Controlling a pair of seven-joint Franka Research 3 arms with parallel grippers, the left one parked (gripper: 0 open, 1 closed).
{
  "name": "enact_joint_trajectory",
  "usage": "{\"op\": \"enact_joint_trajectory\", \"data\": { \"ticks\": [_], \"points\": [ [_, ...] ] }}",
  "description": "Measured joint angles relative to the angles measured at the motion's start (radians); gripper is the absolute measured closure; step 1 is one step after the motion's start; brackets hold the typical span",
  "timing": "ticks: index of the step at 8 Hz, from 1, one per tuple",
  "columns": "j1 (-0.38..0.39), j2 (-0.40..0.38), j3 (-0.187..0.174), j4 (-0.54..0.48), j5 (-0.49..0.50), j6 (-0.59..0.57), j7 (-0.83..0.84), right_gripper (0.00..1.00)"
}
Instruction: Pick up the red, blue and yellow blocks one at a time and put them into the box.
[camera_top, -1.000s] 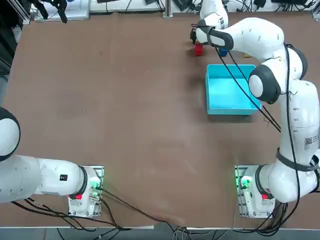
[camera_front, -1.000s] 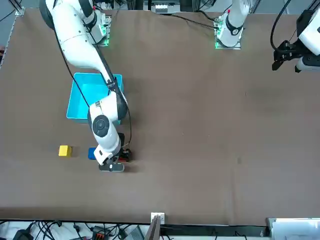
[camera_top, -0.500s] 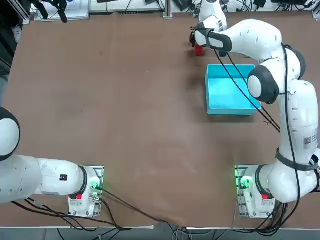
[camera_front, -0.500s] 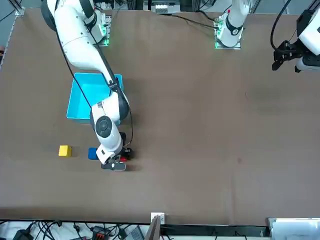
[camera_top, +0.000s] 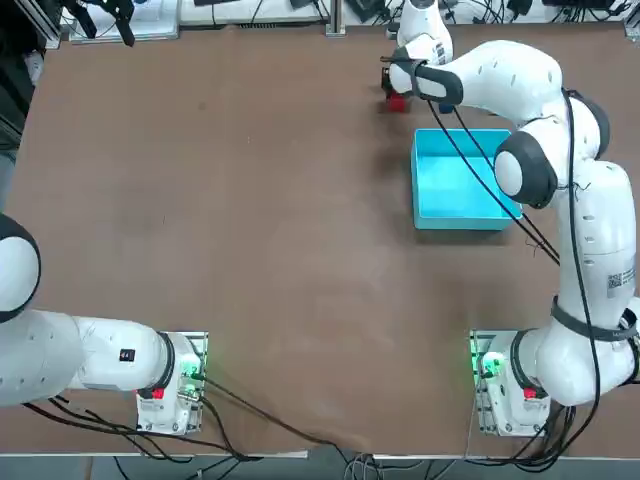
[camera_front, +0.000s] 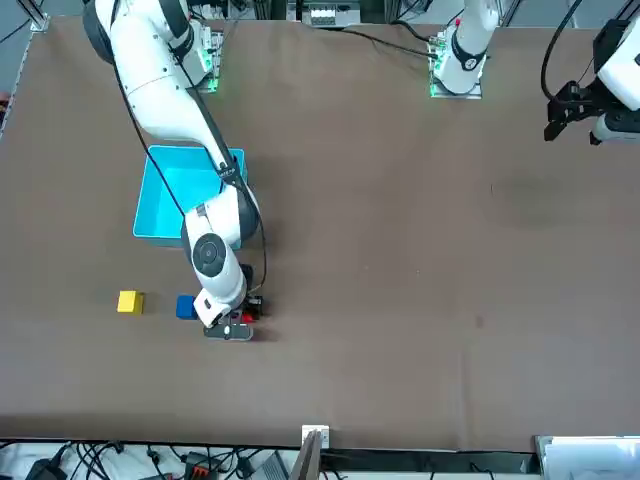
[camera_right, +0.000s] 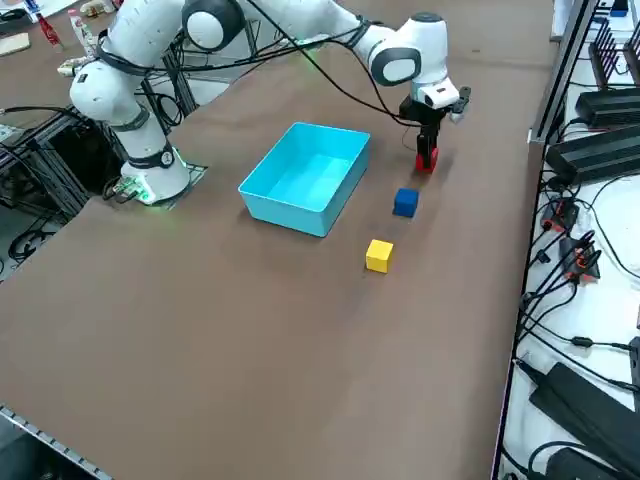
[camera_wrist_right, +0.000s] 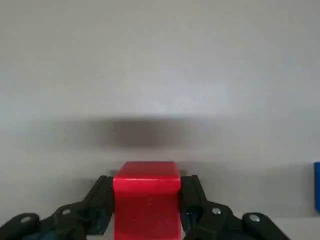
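Observation:
The red block (camera_wrist_right: 146, 197) sits between the two black fingers (camera_wrist_right: 96, 202) of my right gripper (camera_wrist_right: 146, 212), which is shut on it. This happens low over the table near its far edge, beyond the box's far left corner, with the red block (camera_right: 427, 161) at table level. The blue block (camera_right: 405, 202) lies just to the right of the gripper (camera_front: 238, 326), and the yellow block (camera_right: 379, 255) lies further right. The light cyan box (camera_top: 417, 185) stands empty between the blocks and the arm's base. In the front view the blue block (camera_front: 185, 307) and yellow block (camera_front: 129, 301) lie in a row.
The right arm's white links reach over the box (camera_front: 160, 215) in the top view. The table's far edge (camera_top: 300, 28) runs just beyond the gripper. Cables and black equipment (camera_right: 590, 160) line the table's right side.
The right gripper moved down slightly and settled over the red block, and its fingers went from open to shut on it. The blue and yellow blocks have not moved.

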Motion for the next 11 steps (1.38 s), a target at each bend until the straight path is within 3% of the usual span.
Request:
{"op": "enact_joint_trajectory", "data": {
  "ticks": [1, 3, 5, 6, 8, 11],
  "points": [
    [0.0, -0.005, 0.0, 0.005, 0.002, -0.022, 0.011, 0.31],
    [-0.001, -0.082, 0.0, 0.017, 0.003, -0.192, 0.015, 0.31],
    [0.0, -0.223, 0.0, -0.005, 0.011, -0.371, 0.015, 0.31],
    [-0.002, -0.311, 0.0, -0.075, 0.014, -0.394, 0.015, 0.31],
    [-0.014, -0.514, -0.001, -0.344, 0.015, -0.332, 0.015, 0.31],
    [-0.023, -0.756, -0.002, -0.786, 0.023, -0.111, 0.015, 0.31]
  ]
}}
